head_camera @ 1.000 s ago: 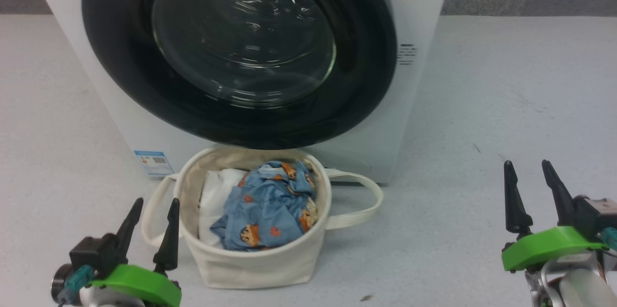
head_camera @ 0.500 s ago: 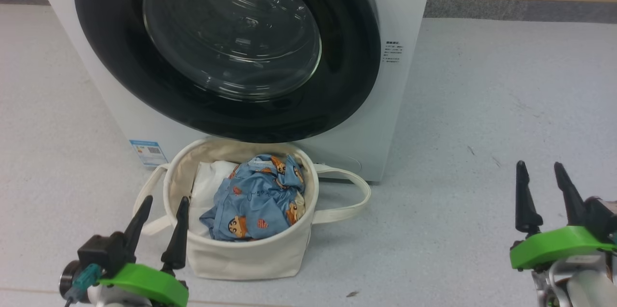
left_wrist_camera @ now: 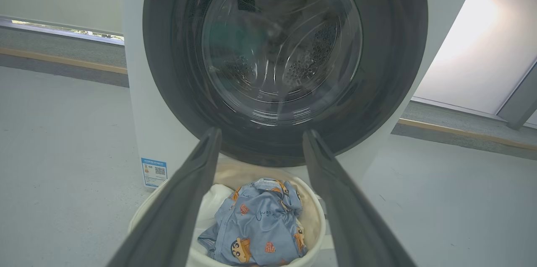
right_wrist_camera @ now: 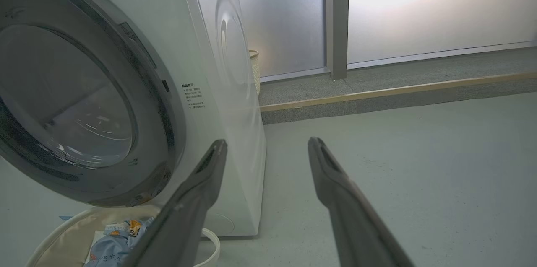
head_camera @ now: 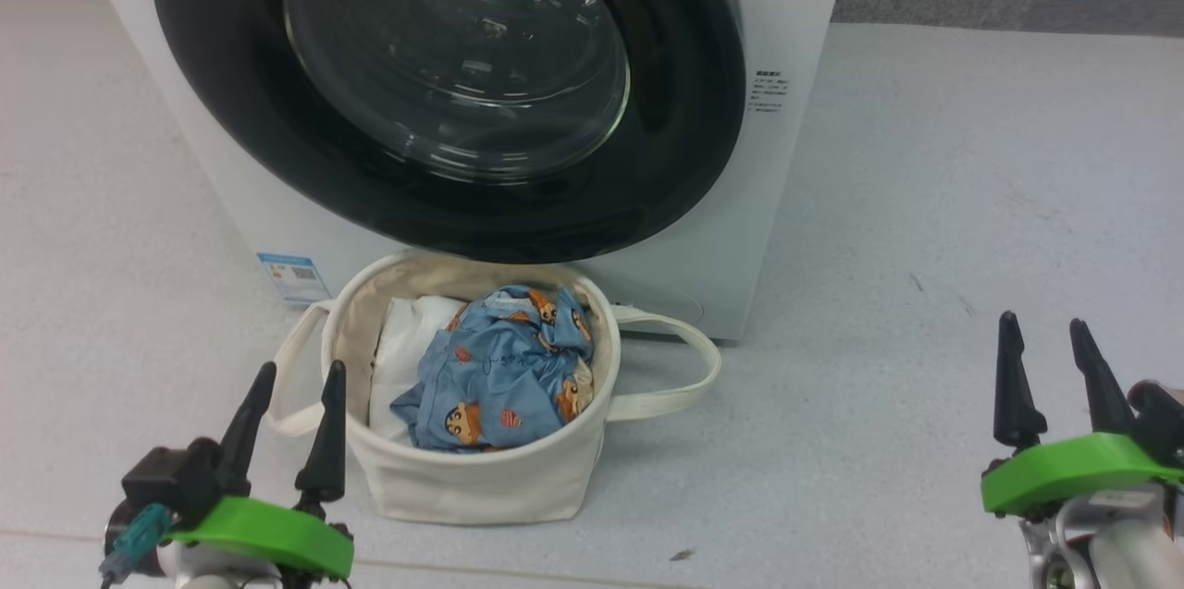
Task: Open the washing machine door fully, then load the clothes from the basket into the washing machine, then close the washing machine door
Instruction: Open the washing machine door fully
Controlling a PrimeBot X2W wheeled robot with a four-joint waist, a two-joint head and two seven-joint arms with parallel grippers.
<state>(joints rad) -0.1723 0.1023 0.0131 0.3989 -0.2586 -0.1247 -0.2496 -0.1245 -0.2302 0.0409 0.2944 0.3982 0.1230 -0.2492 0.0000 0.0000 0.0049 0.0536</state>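
The washing machine (head_camera: 795, 201) is seen in the upper middle of the head view. The washing machine door (head_camera: 449, 62) is slightly ajar, standing out from the white front. Directly below the door, the basket (head_camera: 481, 487) is placed on the grey floor (head_camera: 925, 201), just in front of the machine. The clothes (head_camera: 499, 376), light blue with small orange figures, are lying crumpled inside the basket, towards its right part. A white cloth (head_camera: 402, 358) is tucked beside them on the left part. One looped handle (head_camera: 689, 386) is spread on the floor to the right of the basket. A small blue label sticker (head_camera: 291, 276) is found at the lower left corner of the machine front.

The left tool (head_camera: 302, 367) is held at the lower left of the frame, near the left rim of the basket. Its two fingers are spread wide and nothing is held between them. The right tool (head_camera: 1043, 321) is held at the lower right, well apart from the basket. It is also spread wide and it is empty.
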